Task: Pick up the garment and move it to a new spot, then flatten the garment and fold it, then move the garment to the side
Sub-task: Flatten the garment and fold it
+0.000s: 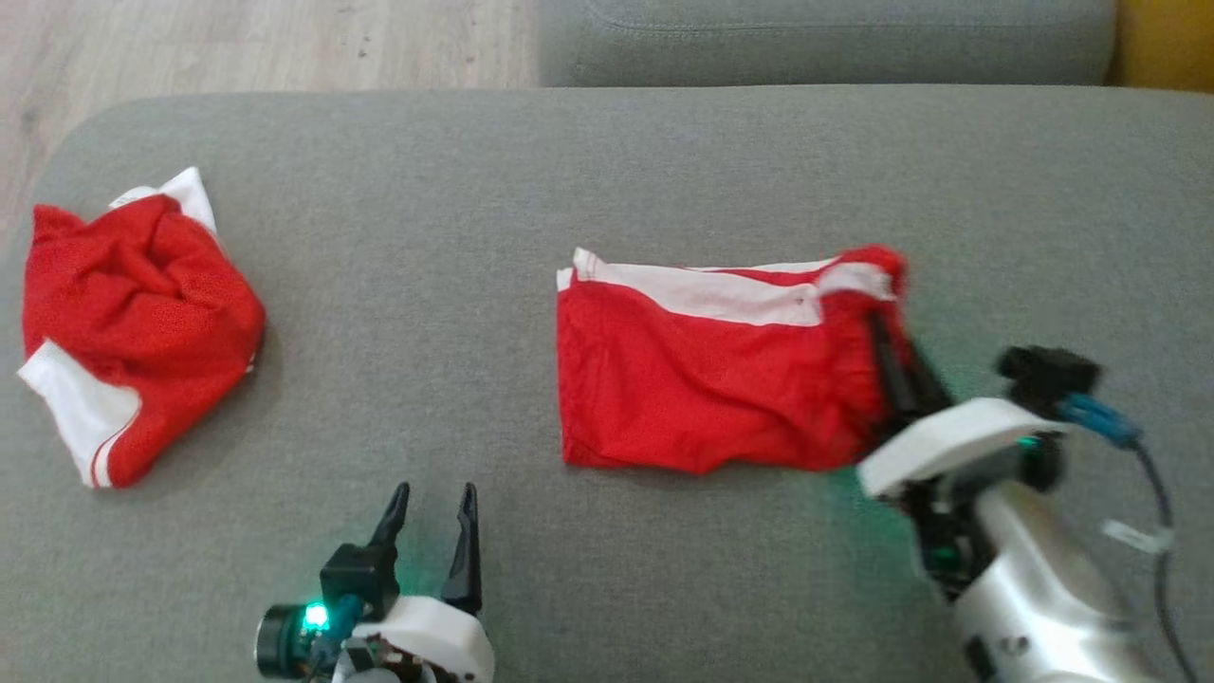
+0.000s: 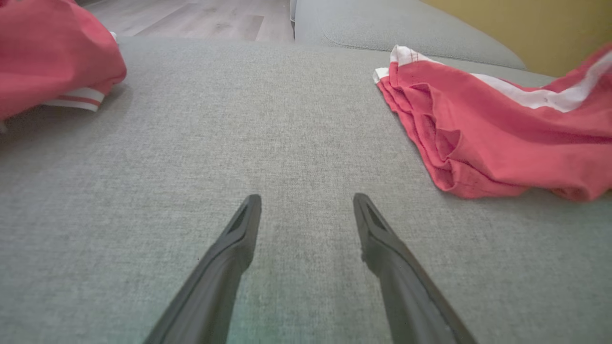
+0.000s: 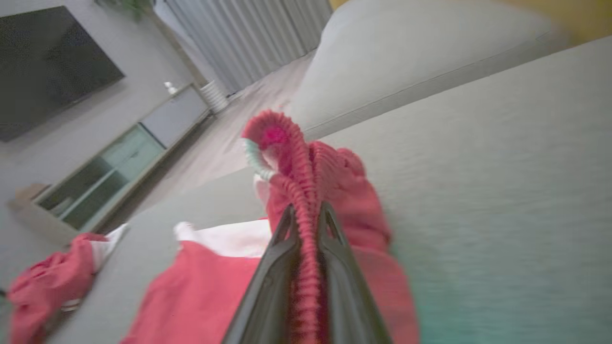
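A red garment with a white stripe lies mid-seat on a grey sofa. The right tool pinches the garment's gathered waistband at its right end. The left tool, fingers spread, hovers over bare cushion. A second garment, crumpled, sits far left.

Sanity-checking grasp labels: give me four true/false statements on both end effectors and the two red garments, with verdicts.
1. The right end effector is clamped on the gathered elastic edge of the spread-out red garment. True.
2. The left end effector holds fabric. False: it is open and empty, over the bare grey cushion.
3. The crumpled red garment lies on the robot's right. False: it lies on the left, apart from the other garment.
4. Both garments have white trim. True.
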